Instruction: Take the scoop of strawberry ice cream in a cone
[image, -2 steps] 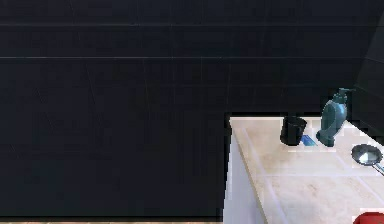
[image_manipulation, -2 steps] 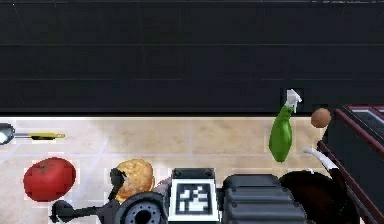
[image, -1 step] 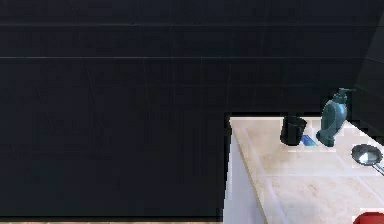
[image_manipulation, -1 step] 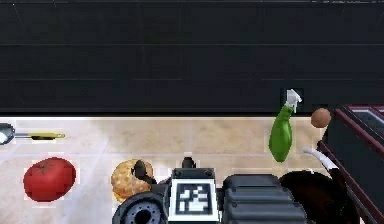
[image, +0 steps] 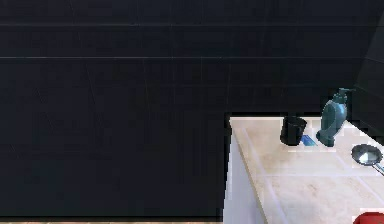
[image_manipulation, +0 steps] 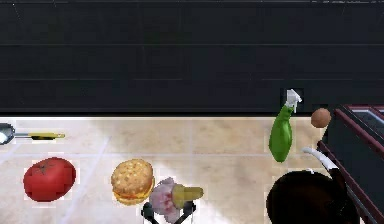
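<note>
The strawberry ice cream cone (image_manipulation: 172, 192) lies on the pale worktop (image_manipulation: 220, 150), just beside a burger (image_manipulation: 132, 181), with the gripper (image_manipulation: 170, 212) at it. I cannot tell whether the gripper holds anything. A straight lift, clear of the burger, seems best.

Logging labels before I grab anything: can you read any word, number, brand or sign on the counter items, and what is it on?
None can be read. The green spray bottle with white trigger, the teal pump bottle and the black cup show no legible print.
</note>
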